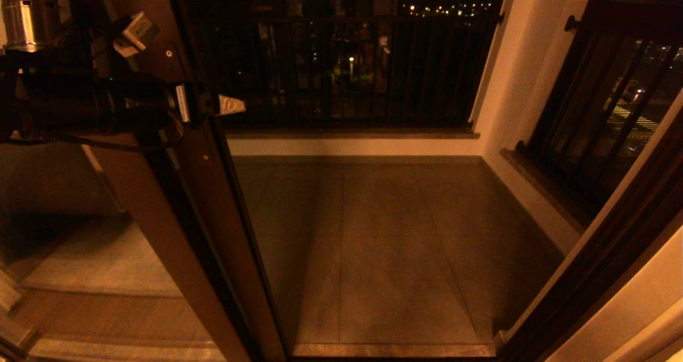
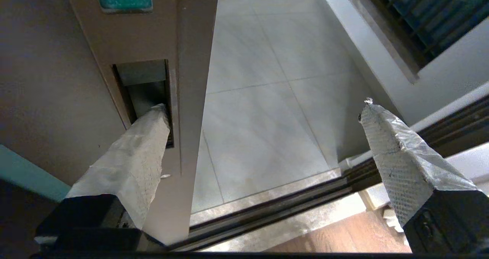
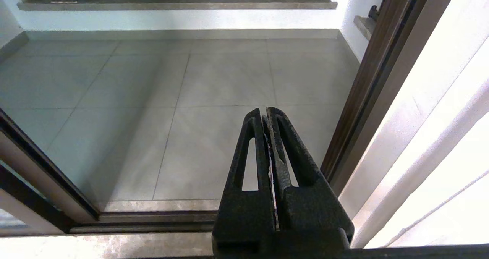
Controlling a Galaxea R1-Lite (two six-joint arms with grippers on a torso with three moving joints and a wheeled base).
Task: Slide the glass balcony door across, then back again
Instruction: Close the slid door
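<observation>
The glass balcony door (image 1: 197,218) stands at the left, and the doorway to its right is open to the balcony. My left gripper (image 1: 213,105) is at the door's brown upright rail (image 2: 195,60), open wide and straddling the rail's edge. One taped finger (image 2: 133,156) has its tip inside the dark handle slot (image 2: 143,87). The other finger (image 2: 397,156) hangs free over the open doorway. In the right wrist view, my right gripper (image 3: 266,112) is shut with nothing in it, pointing at the balcony floor. It is out of the head view.
The floor track (image 3: 153,219) runs across the threshold. The fixed brown frame (image 3: 366,98) and a pale curtain (image 3: 439,136) bound the doorway on the right. Beyond lie the tiled balcony floor (image 1: 384,234) and a dark railing (image 1: 341,57). A teal label (image 2: 124,1) sits on the rail beyond the slot.
</observation>
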